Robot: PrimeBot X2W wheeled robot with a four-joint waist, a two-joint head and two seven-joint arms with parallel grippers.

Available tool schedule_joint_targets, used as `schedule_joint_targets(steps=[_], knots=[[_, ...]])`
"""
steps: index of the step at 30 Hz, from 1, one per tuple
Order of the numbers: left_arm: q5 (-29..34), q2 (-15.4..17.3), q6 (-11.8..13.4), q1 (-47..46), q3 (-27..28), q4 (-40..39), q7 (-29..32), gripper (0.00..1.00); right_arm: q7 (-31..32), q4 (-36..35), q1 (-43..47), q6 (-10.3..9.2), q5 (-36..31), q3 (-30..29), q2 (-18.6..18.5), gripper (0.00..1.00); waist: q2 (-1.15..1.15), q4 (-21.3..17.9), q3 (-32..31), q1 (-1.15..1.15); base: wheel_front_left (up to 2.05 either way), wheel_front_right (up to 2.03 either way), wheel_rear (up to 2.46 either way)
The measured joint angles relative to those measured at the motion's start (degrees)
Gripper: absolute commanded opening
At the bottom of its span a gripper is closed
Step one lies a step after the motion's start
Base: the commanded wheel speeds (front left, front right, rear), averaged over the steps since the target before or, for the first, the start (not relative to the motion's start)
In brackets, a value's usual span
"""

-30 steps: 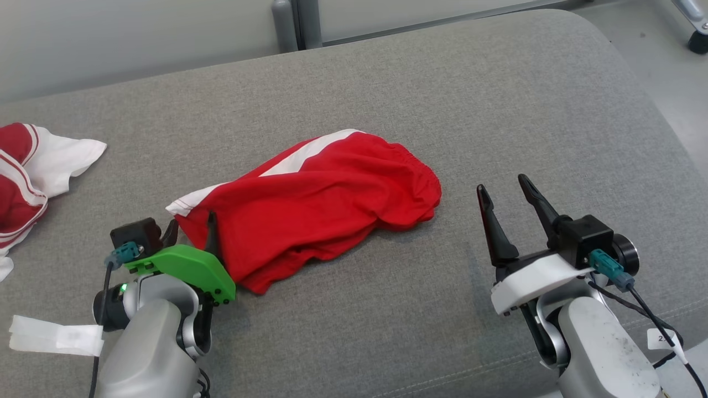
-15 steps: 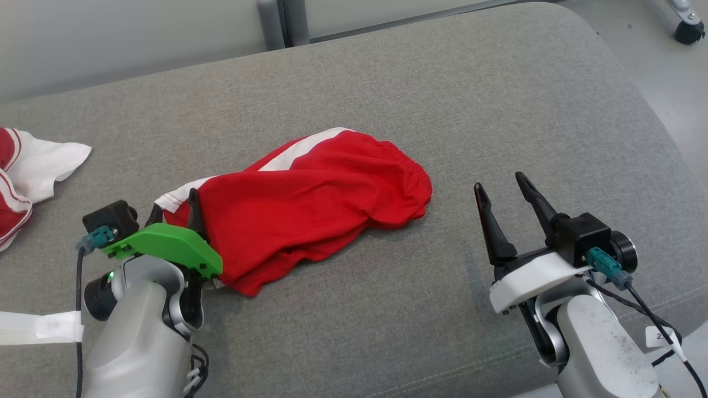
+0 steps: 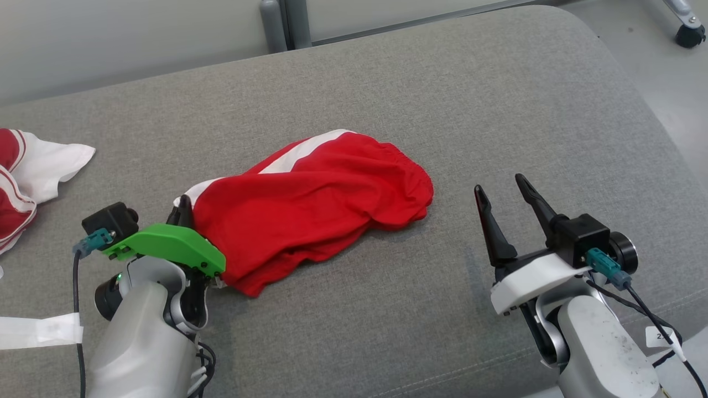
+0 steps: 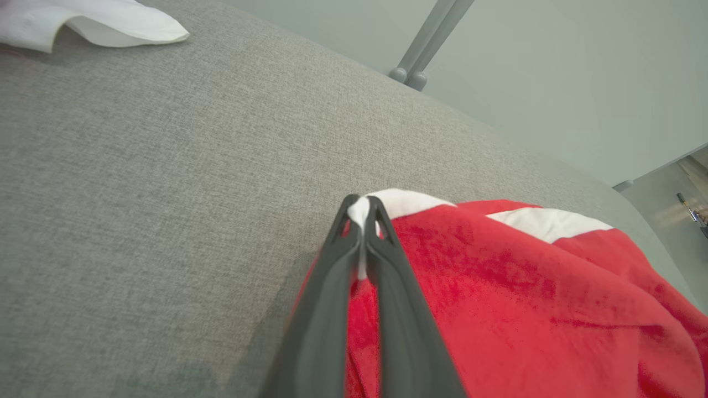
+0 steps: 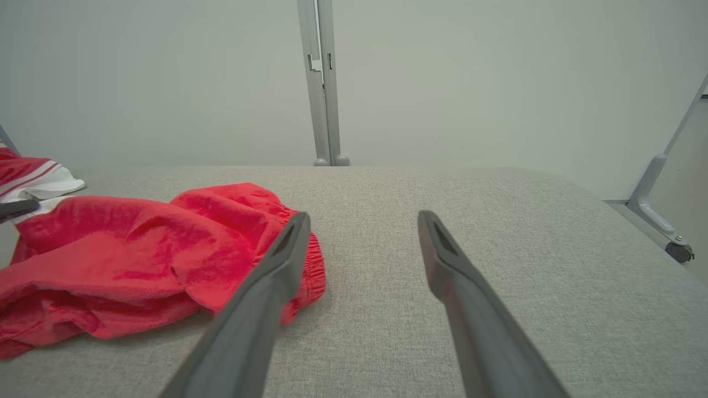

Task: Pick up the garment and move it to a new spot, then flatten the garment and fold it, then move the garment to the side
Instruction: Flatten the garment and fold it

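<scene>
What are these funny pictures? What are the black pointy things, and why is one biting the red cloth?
They belong to a robot with two arms. One picture looks down from a camera on its head; the other two come from small cameras on its wrists, looking along the fingers. The black pointy things are the fingers of its hands. The left hand is shut, pinching the white edge of the red garment, which lies on a grey cushion. The right hand is open and holds nothing. Another red and white cloth lies at the far left.
</scene>
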Motion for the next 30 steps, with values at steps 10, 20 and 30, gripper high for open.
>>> schedule_joint_targets(steps=[10, 20, 30], knots=[[-0.62, -0.33, -5.88, -0.03, -3.67, -5.09, -1.23, 0.0, 0.0, 0.1, 0.01, -0.15, 0.01, -2.08, -0.3, 1.0, 0.0, 2.54, -1.05, 0.0, 0.0, 0.0, 0.0], [-4.97, -0.27, -12.38, 2.57, -10.31, -13.15, 2.24, 0.0, 0.0, 0.11, 0.16, -0.58, 0.32, -3.88, -0.66, 1.0, 0.0, 6.66, -2.63, 0.0, 0.0, 0.0, 0.0], [-3.1, 3.45, -12.37, 10.91, -13.77, -17.71, 6.03, 0.0, 0.0, 0.24, 1.55, -0.58, 0.92, -4.7, -0.49, 1.0, 0.0, 9.69, -4.64, 0.0, 0.0, 0.0, 0.0]])
